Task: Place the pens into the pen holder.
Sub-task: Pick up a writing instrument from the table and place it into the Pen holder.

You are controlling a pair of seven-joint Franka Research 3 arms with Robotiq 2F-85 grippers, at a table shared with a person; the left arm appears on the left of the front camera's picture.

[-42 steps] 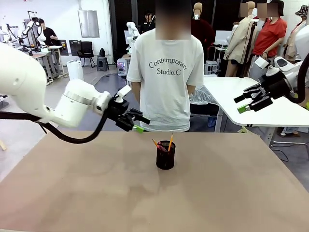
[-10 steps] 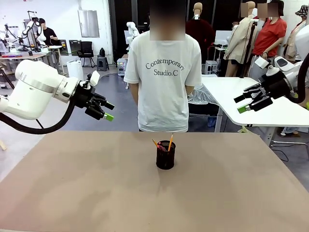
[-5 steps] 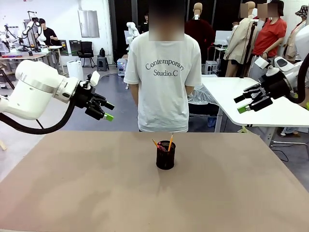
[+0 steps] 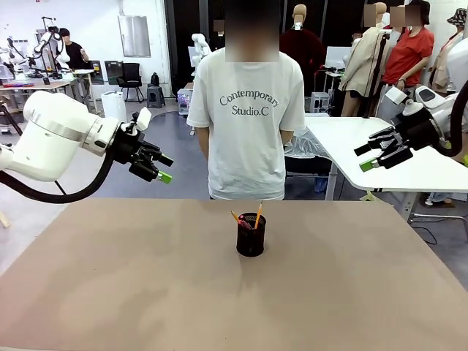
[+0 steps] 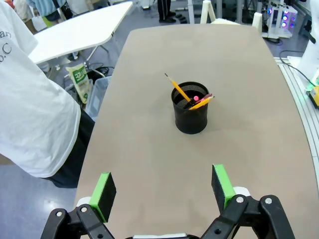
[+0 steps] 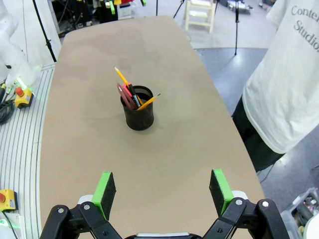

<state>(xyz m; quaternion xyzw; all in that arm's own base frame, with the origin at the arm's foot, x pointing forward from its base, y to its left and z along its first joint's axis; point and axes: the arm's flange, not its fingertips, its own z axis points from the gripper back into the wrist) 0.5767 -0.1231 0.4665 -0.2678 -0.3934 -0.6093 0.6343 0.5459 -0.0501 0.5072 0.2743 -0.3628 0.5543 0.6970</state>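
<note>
The black mesh pen holder [image 4: 251, 234] stands upright near the middle of the brown table, with the pens [image 4: 257, 216] sticking out of its top. The holder [image 5: 191, 107] shows a yellow pencil, an orange one and a pink-tipped pen [image 5: 196, 98] inside in the left wrist view. In the right wrist view the holder [image 6: 138, 107] carries the pens [image 6: 127, 94] too. My left gripper [image 4: 160, 167] hangs open and empty above the table's far left edge. My right gripper [image 4: 375, 156] is open and empty, raised off to the right. Their green fingertips [image 5: 105, 189] [image 6: 220, 184] stand wide apart.
A person in a white T-shirt [image 4: 248, 110] stands at the far side of the table, arms down, directly behind the holder. A white table [image 4: 380, 157] sits at the back right. The brown tabletop [image 4: 146, 285] is bare around the holder.
In the last second nothing visibly moved. Compared with the oldest frame, my left arm has drawn back to the left and upward, away from the holder.
</note>
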